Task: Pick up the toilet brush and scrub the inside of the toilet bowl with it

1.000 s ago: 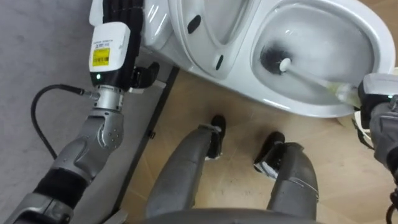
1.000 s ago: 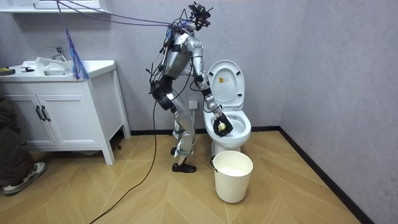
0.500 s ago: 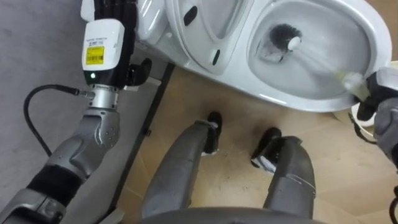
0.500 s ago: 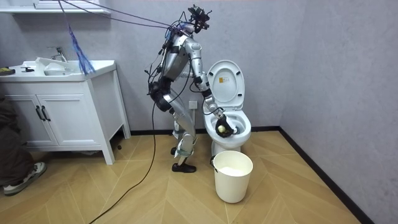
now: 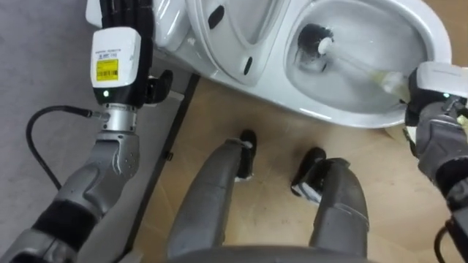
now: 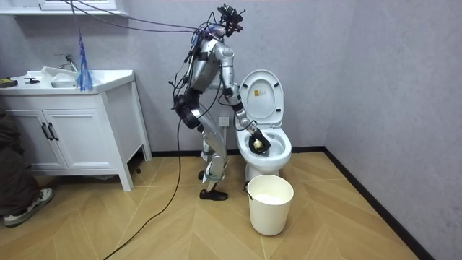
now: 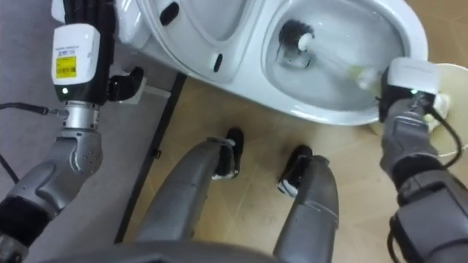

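Observation:
The white toilet (image 5: 351,117) stands before me with its seat and lid (image 5: 241,29) raised. A toilet brush is in the bowl: its dark head (image 5: 313,38) rests at the bowl's left end, and its pale handle (image 5: 358,67) slants down to the right. My right hand (image 5: 431,109) is at the bowl's near right rim, shut on that handle. My left hand (image 5: 121,18) is raised at the upper left beside the raised lid, its visible fingers straight and holding nothing. In the room view I stand bent over the toilet (image 6: 268,148).
A white bucket (image 6: 271,204) stands on the wood floor just in front of the toilet, and its rim (image 7: 444,95) shows beside my right hand. A white vanity cabinet (image 6: 72,130) is at the room view's left, with a person's leg (image 6: 18,191) beside it.
The brush head has moved a little way up at the left end of the bowl, and my right hand shifted with the handle. The left hand stayed raised.

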`<state>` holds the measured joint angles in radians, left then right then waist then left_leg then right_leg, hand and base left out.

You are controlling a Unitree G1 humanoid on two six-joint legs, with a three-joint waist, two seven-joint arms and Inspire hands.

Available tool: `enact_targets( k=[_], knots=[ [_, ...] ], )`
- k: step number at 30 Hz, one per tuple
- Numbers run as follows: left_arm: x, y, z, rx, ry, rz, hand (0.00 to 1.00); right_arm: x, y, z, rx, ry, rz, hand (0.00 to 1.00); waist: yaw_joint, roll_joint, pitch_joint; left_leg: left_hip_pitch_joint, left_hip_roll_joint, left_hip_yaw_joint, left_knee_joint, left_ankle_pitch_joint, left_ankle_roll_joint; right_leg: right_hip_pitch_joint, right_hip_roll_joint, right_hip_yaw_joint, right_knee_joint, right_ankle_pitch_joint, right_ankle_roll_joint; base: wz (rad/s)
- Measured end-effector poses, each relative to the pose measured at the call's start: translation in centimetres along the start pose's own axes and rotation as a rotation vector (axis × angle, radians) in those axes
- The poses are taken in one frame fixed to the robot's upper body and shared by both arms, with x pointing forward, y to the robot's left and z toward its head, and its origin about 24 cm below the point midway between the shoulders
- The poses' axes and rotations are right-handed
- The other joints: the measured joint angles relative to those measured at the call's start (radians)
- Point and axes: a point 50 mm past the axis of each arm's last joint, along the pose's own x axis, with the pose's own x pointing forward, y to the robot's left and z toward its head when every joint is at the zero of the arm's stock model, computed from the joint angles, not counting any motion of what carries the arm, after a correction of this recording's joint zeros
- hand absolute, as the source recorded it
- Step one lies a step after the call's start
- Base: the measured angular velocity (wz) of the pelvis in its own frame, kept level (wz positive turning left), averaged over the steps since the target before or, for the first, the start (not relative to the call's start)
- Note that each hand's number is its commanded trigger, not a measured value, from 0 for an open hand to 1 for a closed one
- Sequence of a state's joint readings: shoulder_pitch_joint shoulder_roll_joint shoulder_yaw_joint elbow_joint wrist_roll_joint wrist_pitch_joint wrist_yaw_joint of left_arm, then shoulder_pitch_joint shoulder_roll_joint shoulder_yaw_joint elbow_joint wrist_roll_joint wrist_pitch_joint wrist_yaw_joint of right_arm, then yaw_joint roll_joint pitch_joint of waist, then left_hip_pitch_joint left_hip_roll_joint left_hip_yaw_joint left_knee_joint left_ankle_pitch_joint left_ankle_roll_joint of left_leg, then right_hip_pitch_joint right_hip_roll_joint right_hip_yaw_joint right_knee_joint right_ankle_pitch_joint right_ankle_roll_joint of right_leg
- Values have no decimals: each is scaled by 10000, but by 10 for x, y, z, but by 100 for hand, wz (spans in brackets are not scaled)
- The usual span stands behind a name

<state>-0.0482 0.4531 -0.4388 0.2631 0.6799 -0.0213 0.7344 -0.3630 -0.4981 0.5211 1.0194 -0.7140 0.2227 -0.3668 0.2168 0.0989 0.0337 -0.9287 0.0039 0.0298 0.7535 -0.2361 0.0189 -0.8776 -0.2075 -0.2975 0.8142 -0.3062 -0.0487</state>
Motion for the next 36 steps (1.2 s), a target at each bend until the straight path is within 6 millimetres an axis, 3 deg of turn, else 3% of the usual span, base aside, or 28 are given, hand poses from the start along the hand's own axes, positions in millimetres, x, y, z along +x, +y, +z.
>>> enact_targets(
  k=[2, 5, 12, 16, 18, 20, 21, 24, 29, 31, 34, 36],
  knots=[
    [-6, -3, -1, -43, 134, -104, 0, -6, 4, 2, -417, -214, -105, 100, 81, 157, -66, 22, 54, -57, -51, -23, -34, 64, 77, -60, -169, 61, -32, -8],
    [-11, -7, -5, 47, 282, -213, 0, -9, 4, 4, -576, -275, -68, 100, 82, 353, -70, 171, 166, -67, -142, -57, -89, 283, 221, -95, -372, 67, -43, -5],
    [-19, -5, -10, -403, 811, -202, 0, -14, 2, 12, -520, -543, 107, 100, 63, 382, -69, 269, 368, -13, -331, -90, -237, 311, 369, -76, -550, 36, -179, -4],
    [-18, -4, -10, -972, 974, -126, 0, -9, -1, 9, -652, -588, 219, 100, 58, 303, -14, 281, 369, -12, -223, -82, -250, 320, 345, -79, -489, 10, -216, -1],
    [-13, -1, -10, -952, 812, -27, 0, -5, -2, 5, -632, -713, 268, 100, 60, 222, 61, 277, 355, -3, -181, -80, -248, 319, 293, -95, -437, -14, -224, 0],
    [-4, 6, -9, -913, 441, 106, 0, 1, -4, -2, 48, -494, 430, 100, 44, -47, 245, 239, 209, 3, -72, -85, -233, 214, 99, -51, -98, -181, -150, 14],
    [-2, 9, -8, -894, 311, 179, 0, 3, -6, -5, 284, -409, 466, 100, 29, -125, 258, 159, 139, -14, -50, -91, -222, 108, 8, -55, 32, -238, -105, 25],
    [5, 17, -4, -757, -87, 427, 0, 10, -16, -15, 1399, -156, 425, 100, -204, -526, 286, -248, -194, 4, 84, 4, -46, -478, -463, 106, 644, -285, -60, 27],
    [6, 19, -2, -428, -279, 555, 0, 18, -34, -22, 719, -109, -237, 100, -263, -628, 287, -507, -421, 315, 154, 119, 178, -965, -702, 456, 923, -161, 133, -2],
    [7, 19, -2, -320, -327, 532, 0, 22, -48, -21, -129, -114, -813, 100, -204, -607, 274, -556, -370, 406, 232, 116, 244, -1025, -670, 499, 935, -86, 116, -14],
    [4, 18, -5, -279, -180, 393, 0, 22, -69, -1, -1622, -861, -1919, 100, -94, -595, 258, -458, -155, 470, 306, 94, 246, -873, -393, 495, 720, 46, 67, -21],
    [0, 14, -8, -211, -17, 176, 0, 15, -61, 9, -2400, -1335, -1970, 100, 12, -516, 223, -155, 24, 392, 233, 33, 141, -405, -85, 337, 346, 110, 29, -18]
  ],
)
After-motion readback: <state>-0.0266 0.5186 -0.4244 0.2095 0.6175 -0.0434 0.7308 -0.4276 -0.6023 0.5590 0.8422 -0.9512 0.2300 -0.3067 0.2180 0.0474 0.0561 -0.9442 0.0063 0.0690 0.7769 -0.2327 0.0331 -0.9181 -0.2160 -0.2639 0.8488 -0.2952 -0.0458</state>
